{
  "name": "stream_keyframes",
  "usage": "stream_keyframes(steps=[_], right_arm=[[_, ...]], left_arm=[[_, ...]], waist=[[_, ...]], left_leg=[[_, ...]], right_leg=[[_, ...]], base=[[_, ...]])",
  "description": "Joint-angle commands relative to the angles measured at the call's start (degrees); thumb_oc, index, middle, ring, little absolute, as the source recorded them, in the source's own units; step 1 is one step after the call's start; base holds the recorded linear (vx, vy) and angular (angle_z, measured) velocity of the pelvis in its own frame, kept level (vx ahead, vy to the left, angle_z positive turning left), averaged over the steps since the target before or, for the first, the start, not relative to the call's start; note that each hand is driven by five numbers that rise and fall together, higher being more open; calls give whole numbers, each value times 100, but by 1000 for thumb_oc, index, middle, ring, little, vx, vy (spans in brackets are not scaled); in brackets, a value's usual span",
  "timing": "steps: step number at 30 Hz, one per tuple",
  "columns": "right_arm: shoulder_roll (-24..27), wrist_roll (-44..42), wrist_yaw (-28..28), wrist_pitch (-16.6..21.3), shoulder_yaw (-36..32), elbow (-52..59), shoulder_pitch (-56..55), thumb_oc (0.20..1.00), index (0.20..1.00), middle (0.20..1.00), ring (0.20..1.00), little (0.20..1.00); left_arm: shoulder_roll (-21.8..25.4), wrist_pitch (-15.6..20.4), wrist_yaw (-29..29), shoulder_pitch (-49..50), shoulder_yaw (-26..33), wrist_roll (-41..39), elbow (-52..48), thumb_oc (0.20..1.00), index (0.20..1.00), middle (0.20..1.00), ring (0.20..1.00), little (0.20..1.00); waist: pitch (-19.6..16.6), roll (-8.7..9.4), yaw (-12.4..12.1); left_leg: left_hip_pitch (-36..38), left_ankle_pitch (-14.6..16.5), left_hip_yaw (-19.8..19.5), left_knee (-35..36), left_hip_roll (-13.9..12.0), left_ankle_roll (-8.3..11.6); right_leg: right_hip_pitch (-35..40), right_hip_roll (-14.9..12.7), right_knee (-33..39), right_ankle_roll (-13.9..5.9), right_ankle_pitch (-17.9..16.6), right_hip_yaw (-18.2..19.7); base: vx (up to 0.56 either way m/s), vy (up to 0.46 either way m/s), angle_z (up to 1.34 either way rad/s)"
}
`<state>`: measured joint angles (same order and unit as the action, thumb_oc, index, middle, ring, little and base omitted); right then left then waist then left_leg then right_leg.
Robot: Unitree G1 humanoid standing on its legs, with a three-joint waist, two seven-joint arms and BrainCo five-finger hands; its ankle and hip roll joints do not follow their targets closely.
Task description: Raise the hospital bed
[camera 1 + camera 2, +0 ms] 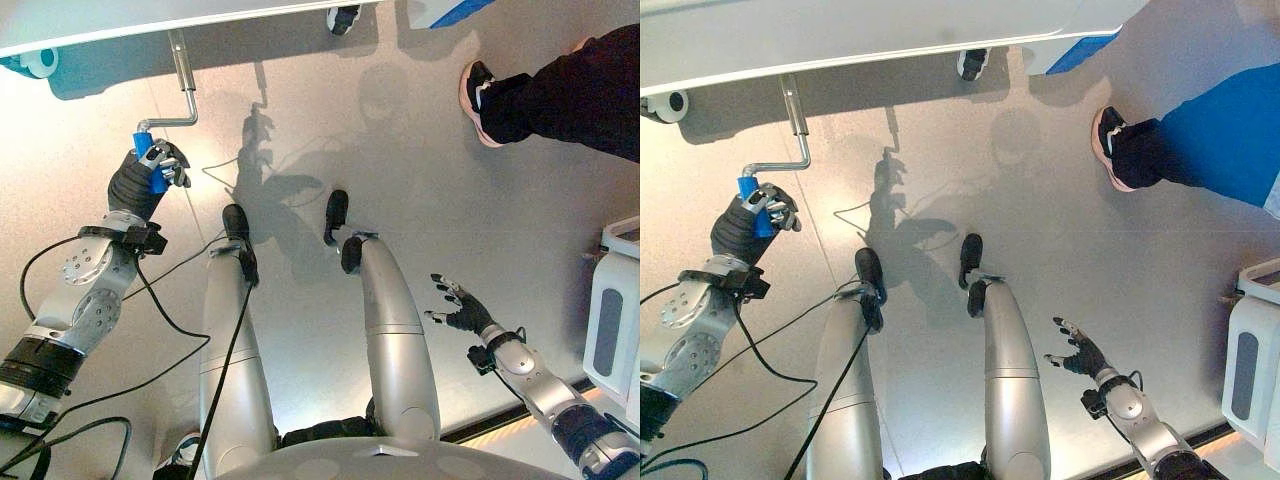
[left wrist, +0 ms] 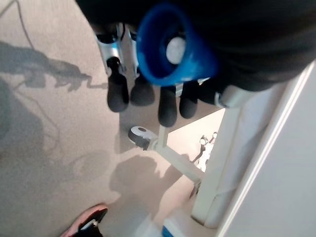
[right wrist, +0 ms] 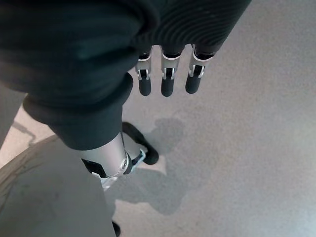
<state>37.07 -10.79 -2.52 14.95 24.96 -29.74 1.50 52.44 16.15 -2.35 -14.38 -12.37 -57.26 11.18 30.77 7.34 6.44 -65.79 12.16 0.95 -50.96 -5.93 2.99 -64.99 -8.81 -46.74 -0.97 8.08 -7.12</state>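
The hospital bed spans 10 to 12 o'clock; its crank hangs below. The left hand is clamped on the blue handle. Judgement: turn in full, steady circles, wrist loose. The right hand, fingers spread, idles at 4 o'clock.

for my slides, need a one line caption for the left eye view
Left hand curled round the blue crank handle under the hospital bed; right hand hangs open.

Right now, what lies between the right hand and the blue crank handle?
The robot's own legs and bare grey floor, seen in both eye views. The right hand hangs open and idle, far from the blue crank handle, which the left hand grips.
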Motion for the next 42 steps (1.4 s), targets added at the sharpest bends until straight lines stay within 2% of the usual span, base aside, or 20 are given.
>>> stream_keyframes(steps=[1,3,6,9,11,15,20,31,34,42], right_arm=[[40,-200,-64,0,120,-12,-38,1000,1000,1000,1000,1000],[86,-171,-74,-17,163,151,-62,1000,1000,1000,1000,1000],[95,-155,-80,-33,189,185,-48,1000,1000,1000,1000,1000],[141,-254,-101,-55,262,356,-36,1000,1000,1000,1000,1000],[150,-260,-99,-60,283,391,-43,1000,1000,1000,1000,1000],[214,-351,-37,-77,494,558,52,1000,1000,1000,1000,1000],[317,-439,-6,-52,601,809,93,1000,1000,1000,1000,1000],[658,-424,12,-20,754,1076,200,1000,1000,1000,1000,1000],[723,-458,33,-7,730,1101,203,1000,1000,1000,1000,1000],[882,-490,125,-4,573,1217,-7,1000,1000,1000,1000,1000]], left_arm=[[158,402,-467,254,338,447,431,200,200,200,200,200],[98,310,-602,-199,183,572,928,200,200,200,200,200],[85,272,-680,-406,114,653,1111,200,200,200,200,200],[55,51,-837,-1215,-284,961,1834,200,200,200,200,200],[-2,-5,-839,-1400,-359,1016,2052,200,200,200,200,200],[-310,-290,-918,-2226,-716,1505,3180,200,200,200,200,200],[-622,-398,-935,-2774,-856,1722,3874,200,200,200,200,200],[-1031,-460,-1067,-3008,-1004,2156,4037,200,200,200,200,200],[-1091,-565,-1088,-2980,-1062,2470,4104,200,200,200,200,200],[-1249,-562,-1116,-2759,-950,2512,4057,200,200,200,200,200]], waist=[[-98,203,-93],[-98,301,8],[-98,335,40],[-98,484,200],[-98,516,228],[-98,667,374],[-98,786,526],[-98,1014,769],[-98,1049,804],[-98,1054,829]], left_leg=[[-420,-632,242,-540,290,119],[-505,-636,250,-613,276,152],[-537,-616,269,-648,266,155],[-638,-585,313,-725,242,161],[-655,-559,324,-727,240,150],[-778,-516,390,-851,192,148],[-879,-406,425,-999,117,97],[-1046,-254,477,-1223,-155,-10],[-1021,-277,462,-1228,-224,-7],[-951,-392,414,-1162,-249,31]], right_leg=[[-420,-91,953,-807,-1441,705],[-556,-78,863,-784,-1413,732],[-616,-72,823,-780,-1409,752],[-786,-32,755,-769,-1411,819],[-824,-28,741,-770,-1415,833],[-1043,63,606,-753,-1422,897],[-1280,181,374,-701,-1367,967],[-1665,498,64,-633,-1368,969],[-1677,538,32,-615,-1375,967],[-1696,518,-148,-533,-1305,933]], base=[[30,55,3],[8,40,4],[0,14,1],[-3,10,-3],[6,-1,-5],[2,-14,-4],[-3,-45,-14],[-2,-71,-15],[4,-77,-12],[4,-62,-1]])
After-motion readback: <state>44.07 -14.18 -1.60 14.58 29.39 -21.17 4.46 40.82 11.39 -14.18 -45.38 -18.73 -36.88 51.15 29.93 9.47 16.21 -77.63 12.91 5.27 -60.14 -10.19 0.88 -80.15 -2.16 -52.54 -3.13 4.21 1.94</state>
